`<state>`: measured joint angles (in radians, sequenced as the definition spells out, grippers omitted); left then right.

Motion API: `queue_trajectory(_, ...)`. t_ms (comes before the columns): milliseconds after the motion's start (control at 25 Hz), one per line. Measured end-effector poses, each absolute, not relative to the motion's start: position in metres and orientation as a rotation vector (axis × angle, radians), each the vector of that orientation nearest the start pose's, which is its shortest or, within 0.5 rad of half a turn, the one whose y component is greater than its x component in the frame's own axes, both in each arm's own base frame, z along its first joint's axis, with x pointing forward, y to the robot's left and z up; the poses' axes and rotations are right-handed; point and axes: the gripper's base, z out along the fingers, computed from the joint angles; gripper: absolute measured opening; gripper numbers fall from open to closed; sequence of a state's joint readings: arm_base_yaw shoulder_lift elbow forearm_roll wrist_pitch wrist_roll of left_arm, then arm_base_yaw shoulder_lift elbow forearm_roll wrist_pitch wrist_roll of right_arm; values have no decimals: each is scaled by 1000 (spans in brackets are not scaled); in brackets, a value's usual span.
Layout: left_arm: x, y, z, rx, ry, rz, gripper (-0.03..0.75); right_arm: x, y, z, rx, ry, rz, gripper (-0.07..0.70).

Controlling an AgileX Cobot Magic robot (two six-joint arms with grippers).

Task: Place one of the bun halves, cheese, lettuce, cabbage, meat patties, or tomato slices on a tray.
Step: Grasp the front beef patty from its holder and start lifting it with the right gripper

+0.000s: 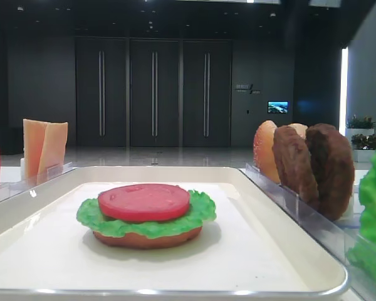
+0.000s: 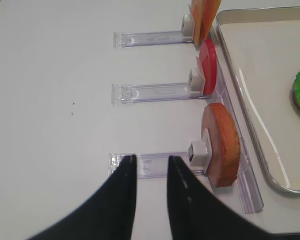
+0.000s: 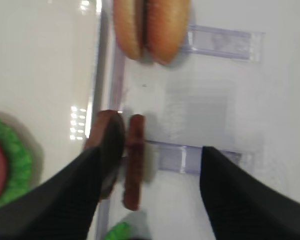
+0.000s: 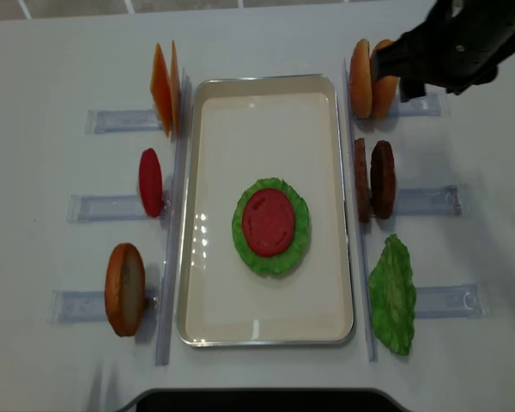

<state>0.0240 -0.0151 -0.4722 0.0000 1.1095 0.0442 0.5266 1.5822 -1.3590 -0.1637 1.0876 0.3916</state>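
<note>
Right now the tray (image 4: 266,330), cream-white with rounded corners and a shiny raised rim, holds one stack near its middle: flat brown bun base (image 1: 147,239), ruffled green lettuce (image 4: 299,249) on it, smooth red tomato slice (image 4: 269,222) on top.

Right gripper (image 3: 150,192): fingers spread wide, nothing between them, hovering over the two meat patties (image 4: 373,179). Those are dark, grainy discs standing on edge in a clear plastic holder (image 4: 425,200) just right of the tray. In the right wrist view one black finger (image 3: 85,187) covers part of the nearer patty. View is blurred.

Beyond the patties, two seeded tan bun halves (image 4: 369,79) stand on edge; the right arm (image 4: 463,43) overlaps them in the overhead view. A loose lettuce leaf (image 4: 393,296) lies at the near right.

Left side: thin orange cheese slices (image 4: 165,88), a spare tomato disc (image 4: 150,182) and a bun half (image 4: 124,288), each upright in its own holder.

Left gripper (image 2: 151,192): fingers narrow, a slim gap, empty, above the nearest left holder (image 2: 140,165).
</note>
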Motion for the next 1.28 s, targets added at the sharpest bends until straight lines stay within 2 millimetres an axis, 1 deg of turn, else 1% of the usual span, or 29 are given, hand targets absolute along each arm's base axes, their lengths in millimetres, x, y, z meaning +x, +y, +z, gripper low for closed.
queue_trajectory(80, -6, 0, 266, 21, 2106, 41, 160, 285, 176, 309, -291, 2741, 32, 412)
queue_trajectory(160, -6, 0, 266, 21, 2106, 41, 160, 286, 195, 300, -303, 2757, 34, 412)
queue_trajectory(200, -6, 0, 266, 21, 2106, 41, 160, 287, 201, 295, -296, 2770, 31, 412)
queue_trajectory(280, -6, 0, 266, 21, 2106, 41, 160, 292, 208, 278, -285, 2816, -1, 412)
queue_trajectory(400, -6, 0, 266, 21, 2106, 41, 159, 299, 213, 253, -279, 2890, -72, 412)
queue_trajectory(560, -6, 0, 266, 21, 2106, 41, 159, 304, 216, 230, -289, 2946, -137, 412)
queue_trajectory(840, -6, 0, 266, 21, 2106, 41, 159, 308, 218, 218, -301, 2964, -174, 412)
queue_trajectory(960, -6, 0, 266, 21, 2106, 41, 159, 309, 219, 211, -302, 2982, -187, 396)
queue_trajectory(1080, -6, 0, 266, 21, 2106, 41, 159, 309, 219, 209, -302, 2989, -193, 346)
queue_trajectory(1120, -6, 0, 266, 21, 2106, 41, 159, 309, 219, 209, -303, 2991, -198, 314)
queue_trajectory(1280, -6, 0, 266, 21, 2106, 41, 159, 309, 217, 209, -315, 2989, -237, 104)
